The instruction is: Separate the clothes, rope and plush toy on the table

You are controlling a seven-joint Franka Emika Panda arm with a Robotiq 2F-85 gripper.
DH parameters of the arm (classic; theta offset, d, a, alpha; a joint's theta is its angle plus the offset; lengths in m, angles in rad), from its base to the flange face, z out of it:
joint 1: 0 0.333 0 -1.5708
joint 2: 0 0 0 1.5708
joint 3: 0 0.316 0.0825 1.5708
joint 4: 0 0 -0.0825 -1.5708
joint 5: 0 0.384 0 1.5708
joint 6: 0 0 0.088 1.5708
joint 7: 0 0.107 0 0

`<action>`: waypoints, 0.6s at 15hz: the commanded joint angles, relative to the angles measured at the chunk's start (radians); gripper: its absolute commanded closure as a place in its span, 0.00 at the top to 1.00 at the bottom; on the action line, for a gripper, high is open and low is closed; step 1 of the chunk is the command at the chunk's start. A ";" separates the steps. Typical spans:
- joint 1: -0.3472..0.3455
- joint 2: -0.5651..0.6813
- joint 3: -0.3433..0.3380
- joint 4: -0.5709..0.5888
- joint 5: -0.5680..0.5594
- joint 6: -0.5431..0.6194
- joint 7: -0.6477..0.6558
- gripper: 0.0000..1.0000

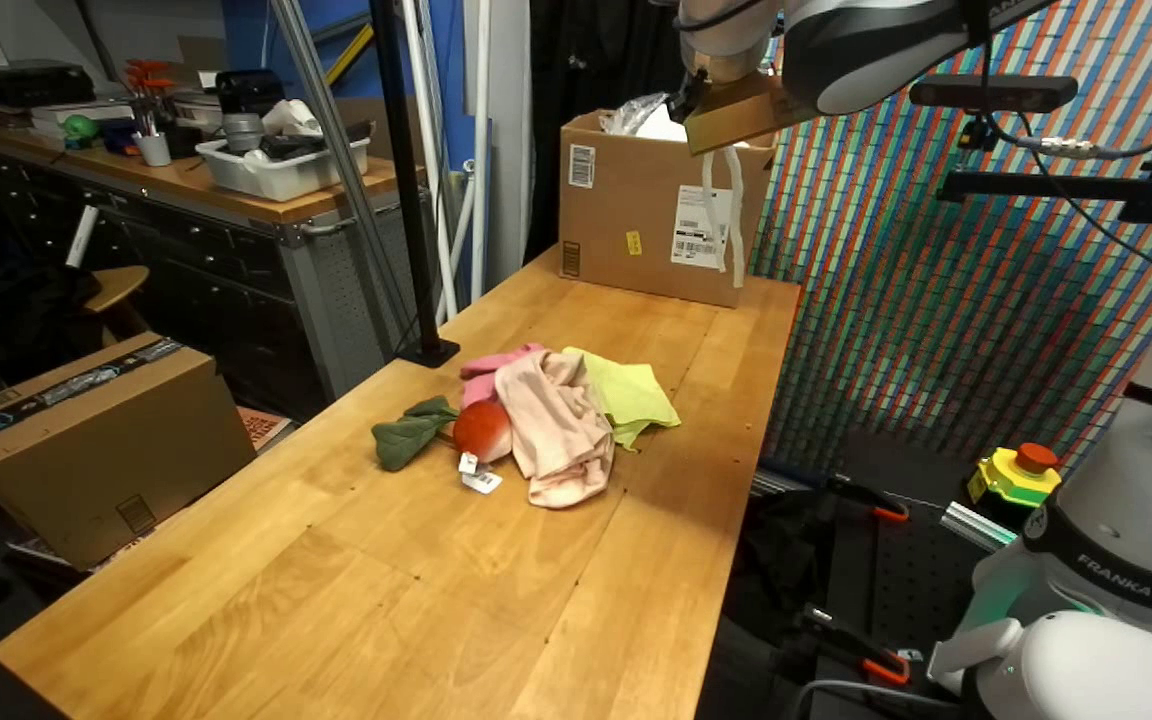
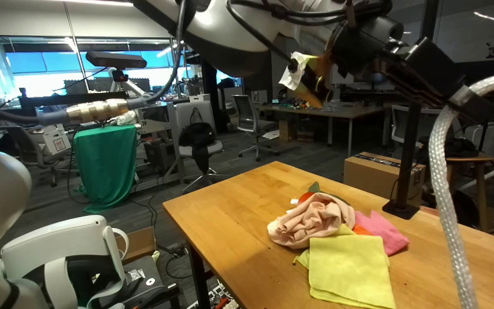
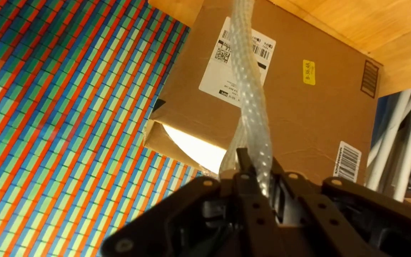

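Note:
A white braided rope (image 3: 249, 78) is pinched in my gripper (image 3: 257, 159), which is shut on it high above the table (image 1: 496, 560). In both exterior views the rope (image 2: 442, 171) dangles down from the fingers. On the tabletop lies a pile of clothes: a crumpled peach-pink cloth (image 1: 558, 425), a yellow-green cloth (image 2: 350, 266) beside it, and a bright pink cloth (image 2: 382, 234) partly covered. Against the peach cloth rests the plush toy (image 1: 482, 432), round, red and white with green leaves (image 1: 411, 435) and white tags. From the opposite side the cloth mostly hides it.
A tall open cardboard box (image 1: 626, 200) stands at the table's far end, close behind the hanging rope. A black post (image 1: 426, 345) is fixed at the table edge near the pile. Another cardboard box (image 1: 106, 450) sits low beside the table.

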 commanded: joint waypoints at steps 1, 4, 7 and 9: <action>0.000 0.028 -0.022 0.013 -0.073 -0.003 0.111 0.35; 0.006 0.047 -0.039 0.009 -0.085 0.013 0.128 0.50; 0.013 0.043 -0.049 -0.012 -0.063 0.025 0.108 0.72; 0.022 0.035 -0.049 -0.034 -0.031 0.041 0.090 0.88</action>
